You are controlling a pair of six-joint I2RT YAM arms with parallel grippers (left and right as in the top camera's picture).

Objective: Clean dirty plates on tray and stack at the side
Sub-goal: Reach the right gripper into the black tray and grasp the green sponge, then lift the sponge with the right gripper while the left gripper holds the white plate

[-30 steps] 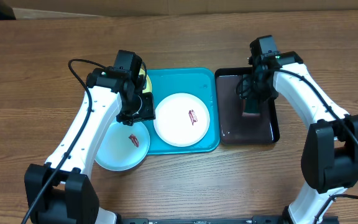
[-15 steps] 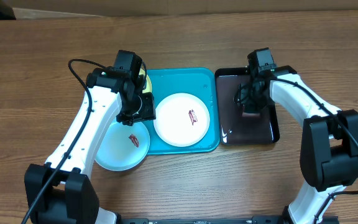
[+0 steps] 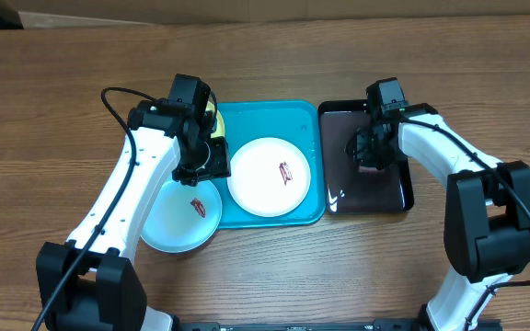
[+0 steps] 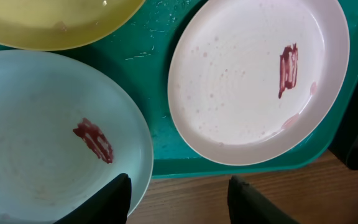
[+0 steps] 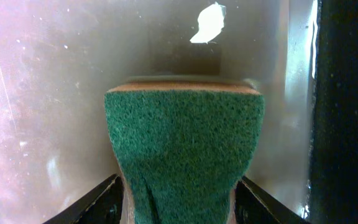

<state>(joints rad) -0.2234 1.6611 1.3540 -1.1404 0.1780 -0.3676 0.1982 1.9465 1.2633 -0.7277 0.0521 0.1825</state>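
Now, with our right gripper (image 5: pixel 178 200) open around the sponge (image 5: pixel 185 137) at the black tray (image 3: pixel 386 191) and our left gripper (image 4: pixel 179 200) half-open, empty, above the rim of the blue plate (image 4: pixel 36 118), we had best carry the sponge to the white plate (image 3: pixel 263 184) on the tray (image 3: pixel 265 115) and press flat on its smear (image 3: pixel 286 171).

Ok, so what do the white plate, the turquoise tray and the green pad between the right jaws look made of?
White plate: probably plastic, smooth with faint moulded rings. Turquoise tray: likely plastic, semi-glossy, finely scratched. Green pad: coarse fibrous scouring layer on a tan backing, apparently sponge.
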